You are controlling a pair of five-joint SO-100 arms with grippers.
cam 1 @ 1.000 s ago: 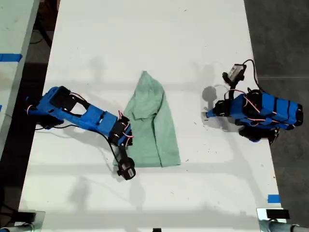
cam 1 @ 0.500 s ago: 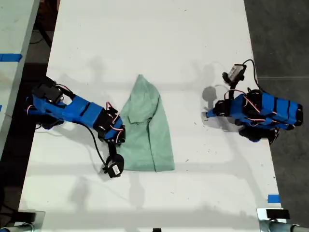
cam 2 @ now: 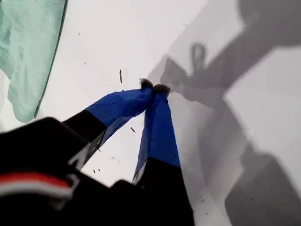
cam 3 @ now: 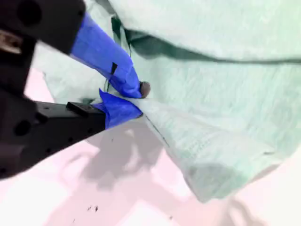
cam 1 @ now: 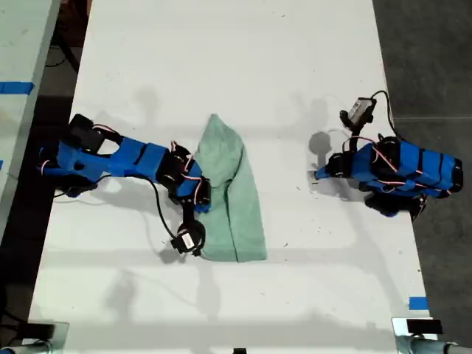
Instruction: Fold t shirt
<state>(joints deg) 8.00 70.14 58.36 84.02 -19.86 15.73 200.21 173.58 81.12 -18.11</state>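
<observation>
Clamped on the cloth, my second gripper (cam 3: 134, 101) had its blue jaws nipped onto an edge of the t shirt (cam 1: 232, 195), lifting a fold of it off the table (cam 1: 221, 59). In the exterior view that arm reached in from the left, and the shirt lay as a long pale-green strip in the middle of the white top, its left edge under the gripper. Over on that view's right, my first gripper (cam 2: 154, 87) sat with its tips pressed together on nothing, well apart from the shirt. The risk, as I judged it: the pinch looked thin, so a quick pull could slip the hem free, or drag the whole shirt sideways instead of folding it.
</observation>
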